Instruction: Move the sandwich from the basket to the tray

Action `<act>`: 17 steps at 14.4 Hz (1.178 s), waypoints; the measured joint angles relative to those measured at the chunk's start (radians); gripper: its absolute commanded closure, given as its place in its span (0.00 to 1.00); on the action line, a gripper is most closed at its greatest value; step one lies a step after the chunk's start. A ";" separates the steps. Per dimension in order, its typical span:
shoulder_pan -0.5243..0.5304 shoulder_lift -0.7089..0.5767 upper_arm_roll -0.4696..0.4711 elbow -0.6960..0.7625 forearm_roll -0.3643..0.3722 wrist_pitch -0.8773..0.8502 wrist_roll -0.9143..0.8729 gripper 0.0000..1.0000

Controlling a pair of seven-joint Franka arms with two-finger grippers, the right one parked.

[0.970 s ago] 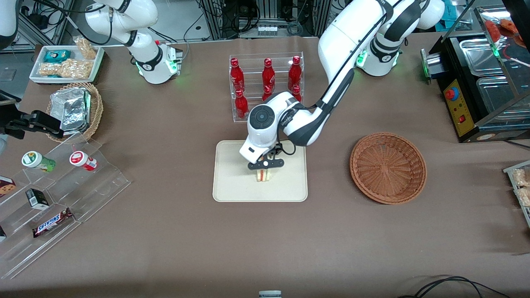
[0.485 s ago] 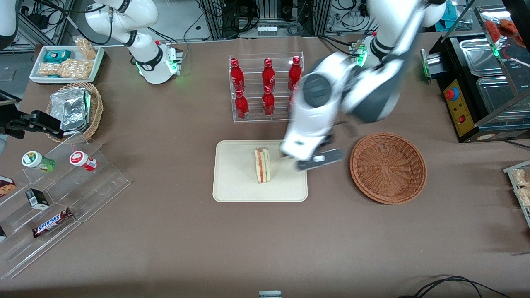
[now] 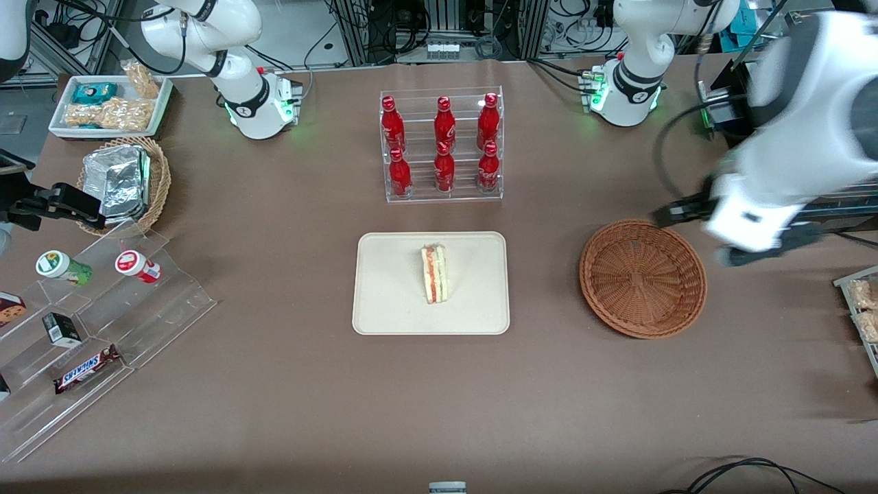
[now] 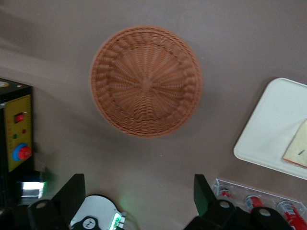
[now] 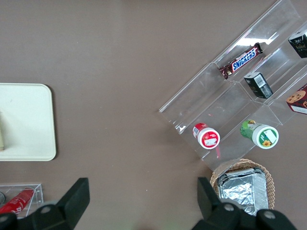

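Released from the end effector [image 3: 706,233] a second ago and now lying alone on the tray [image 3: 384,302]: the sandwich [image 3: 434,274]. Swung clear of tray, past the basket [image 3: 643,278], fingers spread, to the working arm's end of the worktop.

Brown paper-like cloth covers the whole table [image 3: 274,384], slightly wrinkled. Clear acrylic rack of six red bottles [image 3: 441,144] stands mid-table, farther from the front camera. Toward the parked arm's end: clear stepped acrylic display [image 3: 89,329] with snack bars and small cups, tan wicker basket with foil packs [image 3: 123,184], white tray of snack packets [image 3: 113,104]. Toward the working arm's end: black control box with red button on yellow panel [image 3: 761,180], metal trays on it. Cables and equipment racks [image 3: 439,27] line the table's edge farthest from the camera. Even overhead light, soft shadows.
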 measured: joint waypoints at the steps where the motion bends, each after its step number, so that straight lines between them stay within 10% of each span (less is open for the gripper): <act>1: 0.034 -0.011 0.000 -0.003 0.000 -0.004 0.011 0.00; 17: 0.093 -0.212 -0.023 -0.120 -0.001 -0.043 0.130 0.00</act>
